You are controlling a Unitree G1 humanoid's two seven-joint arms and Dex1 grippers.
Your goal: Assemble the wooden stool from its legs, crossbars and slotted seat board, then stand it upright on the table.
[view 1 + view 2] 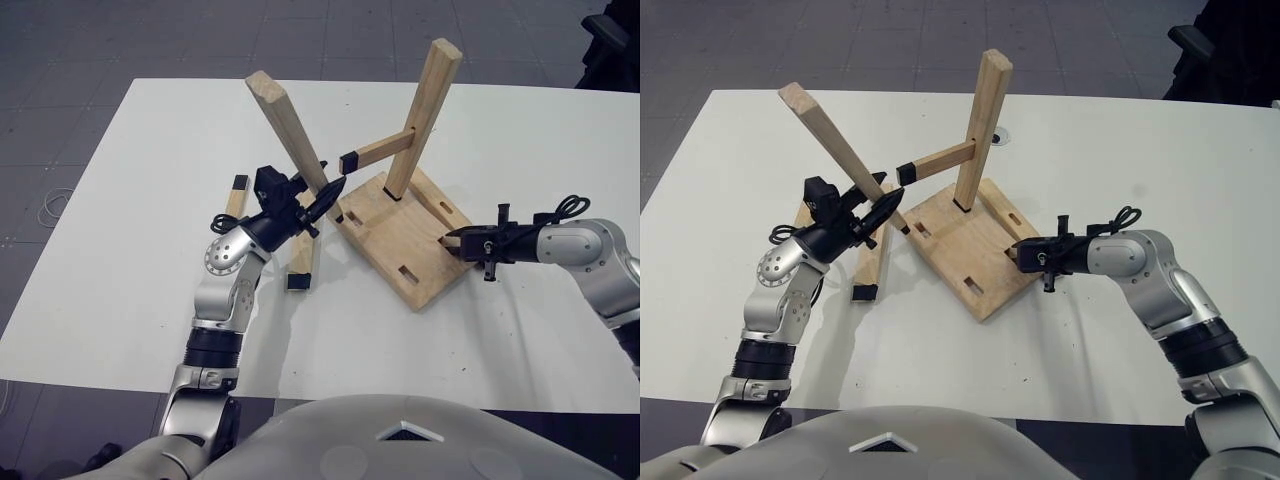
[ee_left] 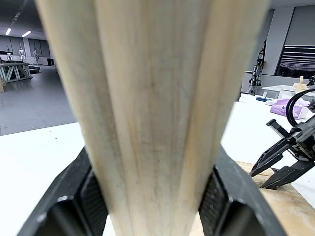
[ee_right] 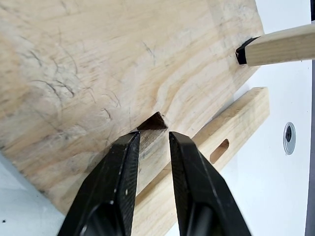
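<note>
Item: pale square-section wooden leg, long axis slanting up and away toward the robot's left, foot at the left corner slot of the flat slotted wooden seat board. Left gripper was clamped low on the leg, the nearer arm. Right gripper, fingers almost closed, was at the board's top face, by the right corner slot.

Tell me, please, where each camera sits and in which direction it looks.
Left eye view: on the head, facing forward and down at the seat board; both arms show, left hand gripping the tilted leg, right hand at the board's right corner slot.
Right eye view: beside it, same scene and arms.
Left wrist view: on the left wrist, facing across the tilted leg; own fingers show.
Right wrist view: on the right wrist, facing the seat board; own hand shows.
Both wrist views share the seat board and right hand.
</note>
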